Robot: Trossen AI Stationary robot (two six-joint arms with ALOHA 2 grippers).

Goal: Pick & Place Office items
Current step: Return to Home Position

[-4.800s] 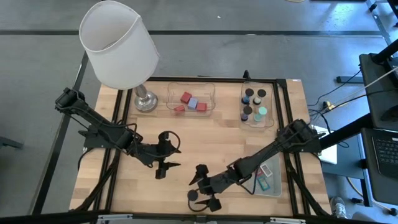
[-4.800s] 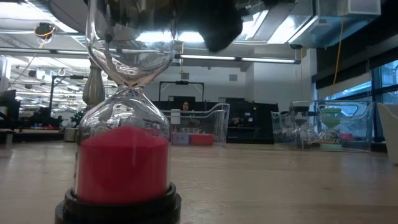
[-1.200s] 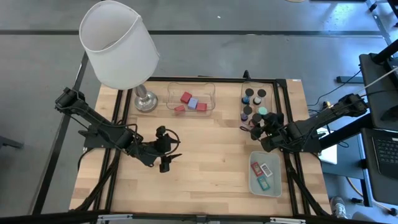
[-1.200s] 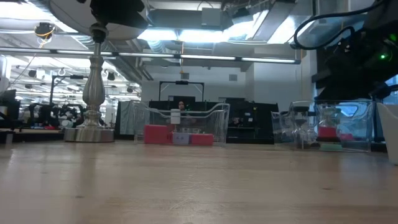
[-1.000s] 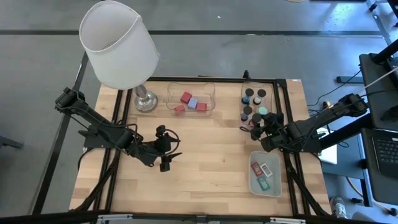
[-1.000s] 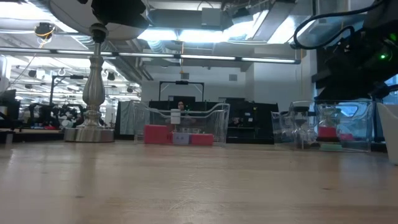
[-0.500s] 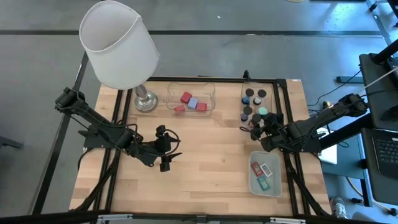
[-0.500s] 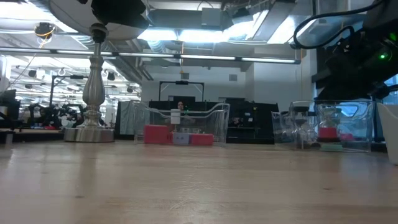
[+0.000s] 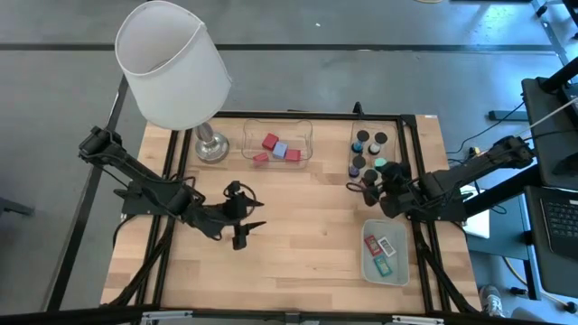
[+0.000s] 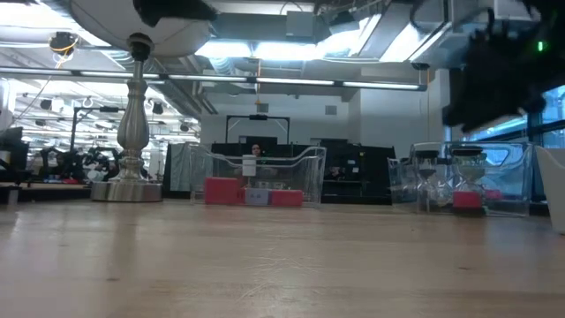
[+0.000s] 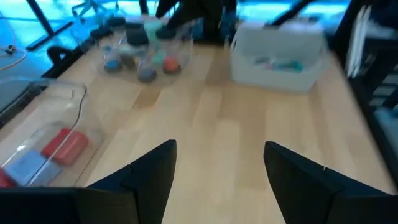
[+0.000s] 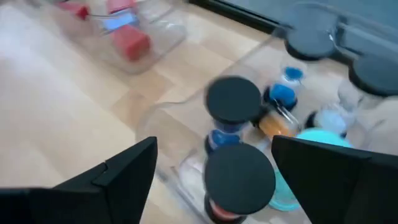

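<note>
Sand timers with black caps stand in a clear tray (image 9: 375, 153) at the table's far right. My right gripper (image 9: 366, 188) (image 12: 214, 142) is open at that tray's near end. Its fingers stand on either side of the red-sand timer (image 12: 239, 177) (image 10: 468, 196) without touching it. Red blocks and a lavender cube (image 9: 281, 150) lie in a second clear tray (image 9: 277, 143). Flat teal, red and white rectangles lie in the pale-green tray (image 9: 386, 253). My left gripper (image 9: 247, 223) (image 11: 219, 148) is open above bare wood left of the table's middle.
A lamp with a big white shade (image 9: 172, 63) stands on its metal foot (image 9: 211, 147) at the far left corner, its stem (image 10: 134, 115) showing in the low view. Bare wood (image 9: 307, 226) lies between the two arms. Black frame rails (image 9: 417, 181) run along the table's sides.
My right gripper has moved from the table's near middle to the timer tray. The red-sand timer now stands in the tray, now uncovered in the low view.
</note>
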